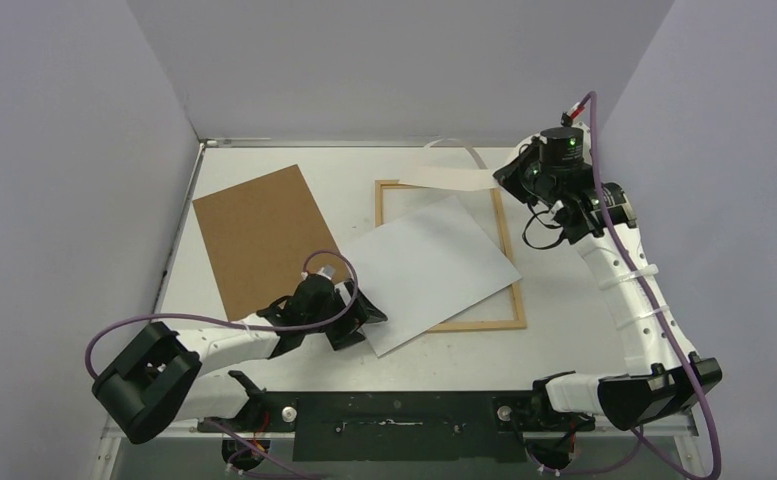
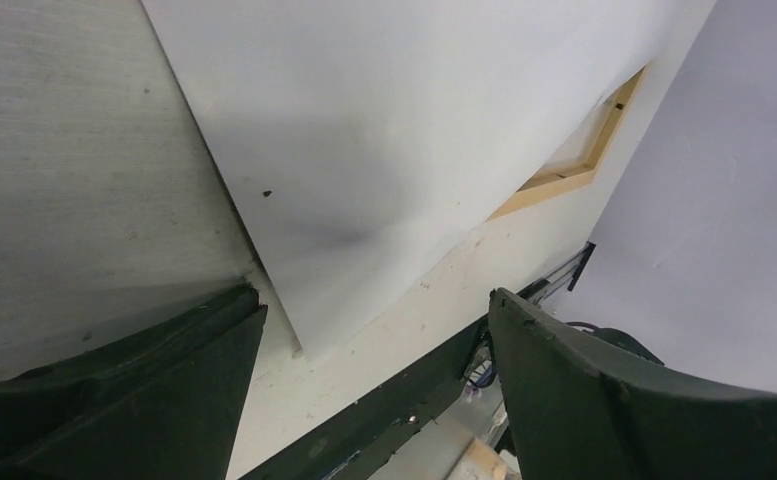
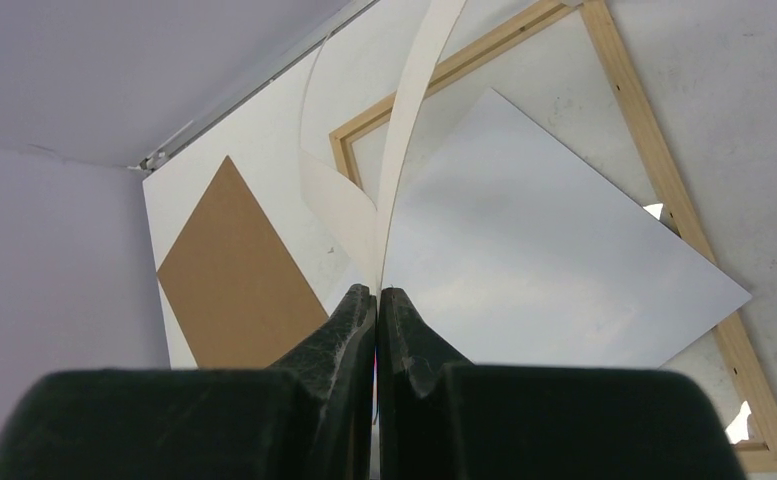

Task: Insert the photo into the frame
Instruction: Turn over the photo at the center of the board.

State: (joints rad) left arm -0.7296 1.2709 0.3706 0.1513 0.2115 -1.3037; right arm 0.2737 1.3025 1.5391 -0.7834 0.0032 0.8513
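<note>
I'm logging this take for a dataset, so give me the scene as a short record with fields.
frame: light wood, flat on the table
photo: white side up, skewed across the frame, near corner overhanging onto the table, not seated
backing panel: brown, flat, left of the frame
left tool: open at the photo's near corner, holding nothing
right tool: shut on a curled cream sheet by the frame's far edge
</note>
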